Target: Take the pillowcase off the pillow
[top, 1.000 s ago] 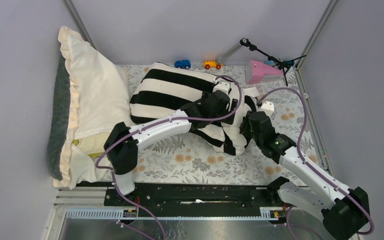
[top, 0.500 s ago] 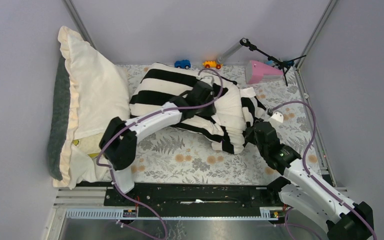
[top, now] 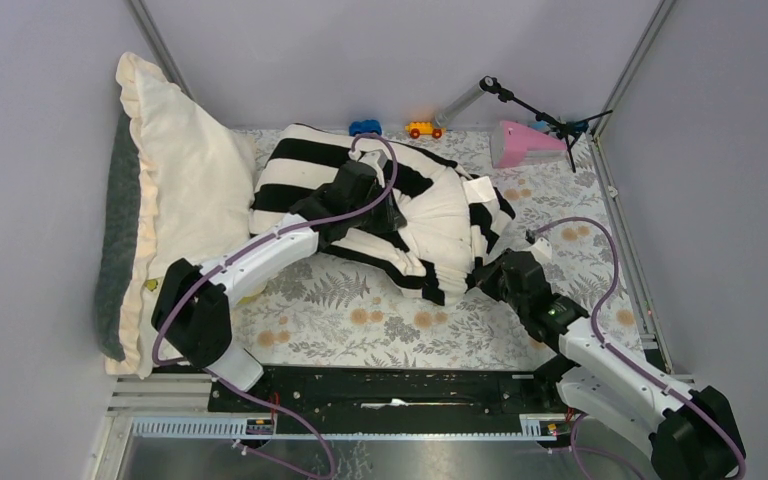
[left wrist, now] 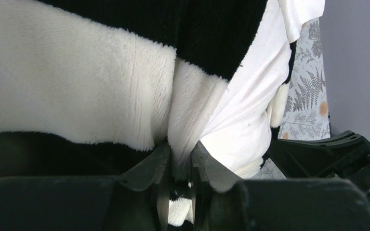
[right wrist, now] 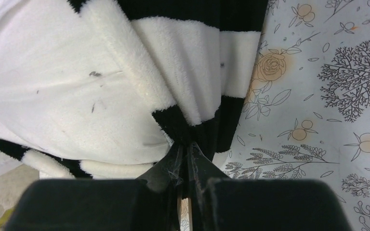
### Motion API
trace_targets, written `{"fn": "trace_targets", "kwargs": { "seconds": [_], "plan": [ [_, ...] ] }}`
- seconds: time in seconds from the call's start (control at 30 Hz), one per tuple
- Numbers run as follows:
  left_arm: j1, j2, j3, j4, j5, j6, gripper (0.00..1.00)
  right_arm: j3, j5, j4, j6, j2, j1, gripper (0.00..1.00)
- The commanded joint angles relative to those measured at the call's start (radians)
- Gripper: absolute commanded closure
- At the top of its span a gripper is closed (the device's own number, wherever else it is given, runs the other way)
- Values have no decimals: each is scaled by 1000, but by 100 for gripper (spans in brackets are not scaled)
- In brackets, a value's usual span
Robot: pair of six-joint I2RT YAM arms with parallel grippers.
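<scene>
The striped pillowcase point(top: 310, 175) lies across the far middle of the flowered surface point(top: 360, 310), bunched toward the right, and the off-white pillow point(top: 440, 215) bulges out of its open right end. The left pincer point(top: 392, 218) comes in from the near left and sits right at the case's mouth, where stripe meets bare pillow. Seen from its own wrist, its jaws are clenched on a raised fold of the fluffy white stripe, with the smoother pillow cloth point(left wrist: 250, 120) just to the right of the fold. The right pincer point(top: 478, 278) reaches in from the near right and meets the case at its lower right edge, close to the surface. Its wrist view shows the jaws pinched tight on a gathered point of black stripe, the case fanning up and away from the tips. A smoother white patch with a few dark specks lies to the left there; I can't tell for sure whether it is the pillow. So the case is held between the two arms, gripped at two spots. A cream ruffled pillow point(top: 180, 180) leans against the left wall, just beside the case. Along the back edge there is a blue toy car point(top: 365, 127), an orange one point(top: 422, 129) and a pink object point(top: 520, 145).
</scene>
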Motion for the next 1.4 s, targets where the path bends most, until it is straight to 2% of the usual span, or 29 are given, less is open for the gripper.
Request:
{"fn": "trace_targets", "kwargs": {
  "seconds": [0.0, 0.1, 0.23, 0.3, 0.33, 0.4, 0.5, 0.63, 0.73, 0.87, 1.0, 1.1, 1.23, 1.37],
  "plan": [
    [22, -93, 40, -38, -90, 79, 77, -10, -10, -85, -117, -26, -23, 95],
    [-34, -150, 46, -92, -176, 112, 64, 0, -53, -63, -189, -62, -22, 93],
    [-68, -240, 4, -92, -184, 114, 39, -11, -86, -42, -232, -99, -23, 92],
    [-74, -280, -16, -70, -138, 115, 31, -26, -93, -28, -237, -130, -22, 100],
    [-71, -298, -29, -39, -72, 115, 24, -31, -91, -26, -234, -148, -23, 100],
    [-59, -338, -43, 13, 41, 108, 19, -48, -102, -1, -232, -189, -22, 100],
    [-54, -395, -45, 52, 49, 64, 3, -67, -111, 28, -234, -249, -23, 100],
    [-50, -457, -121, 164, -44, -27, 1, -77, -104, 30, -222, -283, -22, 100],
    [-50, -425, -127, 192, -63, -78, 1, -76, -126, 29, -213, -273, -22, 100],
    [-114, -288, -19, 99, -89, -87, 1, -82, -152, 30, -202, -265, -23, 100],
    [-207, -184, 52, 61, -225, -76, 1, -93, -146, 32, -203, -273, -22, 100],
    [-222, -109, 94, 37, -281, -55, 1, -98, -150, 30, -207, -276, -23, 100],
    [-251, 7, 175, 9, -289, -40, 1, -105, -155, 30, -213, -277, -22, 100],
    [-322, 153, 312, -58, -401, -108, 1, -115, -165, 30, -209, -281, -22, 100]
  ]
}}
